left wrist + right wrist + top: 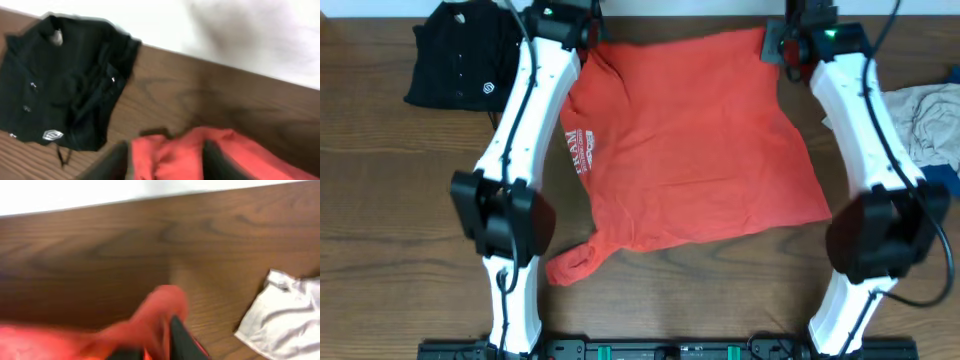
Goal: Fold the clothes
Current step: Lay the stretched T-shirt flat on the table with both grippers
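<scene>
The red-orange T-shirt [695, 140] lies spread on the wooden table, its white lettering [576, 150] at the left side. One sleeve [572, 264] sticks out at the front left. My left gripper [565, 25] is at the shirt's far left corner. In the left wrist view a bunch of red cloth [175, 150] fills the gap between its fingers [167, 162]. My right gripper [782, 45] is at the far right corner. In the right wrist view its fingers [160, 337] pinch a raised fold of red cloth [160, 305]. Both wrist views are blurred.
A black buttoned shirt [455, 55] lies crumpled at the far left, also seen in the left wrist view [60, 85]. A pale grey garment [930, 120] lies at the right edge, seen too in the right wrist view [285, 315]. The table's far edge runs just behind both grippers.
</scene>
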`<action>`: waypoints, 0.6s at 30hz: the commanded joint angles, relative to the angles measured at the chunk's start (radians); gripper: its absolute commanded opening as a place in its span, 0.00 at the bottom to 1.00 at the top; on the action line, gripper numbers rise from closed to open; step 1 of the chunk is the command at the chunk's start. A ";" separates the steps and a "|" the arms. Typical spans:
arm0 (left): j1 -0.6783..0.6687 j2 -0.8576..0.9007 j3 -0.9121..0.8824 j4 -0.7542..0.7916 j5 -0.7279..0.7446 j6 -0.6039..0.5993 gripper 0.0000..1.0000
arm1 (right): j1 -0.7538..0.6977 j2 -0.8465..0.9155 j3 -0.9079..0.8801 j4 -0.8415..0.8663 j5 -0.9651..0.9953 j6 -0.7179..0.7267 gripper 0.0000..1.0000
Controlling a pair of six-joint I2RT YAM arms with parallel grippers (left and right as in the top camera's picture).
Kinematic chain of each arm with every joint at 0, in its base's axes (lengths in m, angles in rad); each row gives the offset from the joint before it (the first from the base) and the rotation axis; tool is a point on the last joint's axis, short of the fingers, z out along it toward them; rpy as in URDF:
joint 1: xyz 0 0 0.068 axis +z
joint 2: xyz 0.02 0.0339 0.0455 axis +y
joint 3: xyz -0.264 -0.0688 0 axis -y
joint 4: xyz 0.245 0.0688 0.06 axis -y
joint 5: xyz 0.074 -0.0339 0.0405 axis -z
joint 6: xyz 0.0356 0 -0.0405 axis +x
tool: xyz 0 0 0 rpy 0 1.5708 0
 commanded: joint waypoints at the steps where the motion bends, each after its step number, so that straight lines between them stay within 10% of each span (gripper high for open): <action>1: 0.016 0.027 0.000 0.004 -0.019 0.039 0.80 | -0.018 0.037 0.006 0.002 0.137 0.002 0.45; 6: 0.025 0.009 0.000 -0.016 -0.019 0.039 0.85 | -0.028 0.031 0.006 -0.003 0.145 -0.016 0.99; 18: 0.023 -0.154 0.000 -0.434 0.129 0.026 0.98 | -0.031 -0.137 0.008 -0.329 -0.020 -0.023 0.99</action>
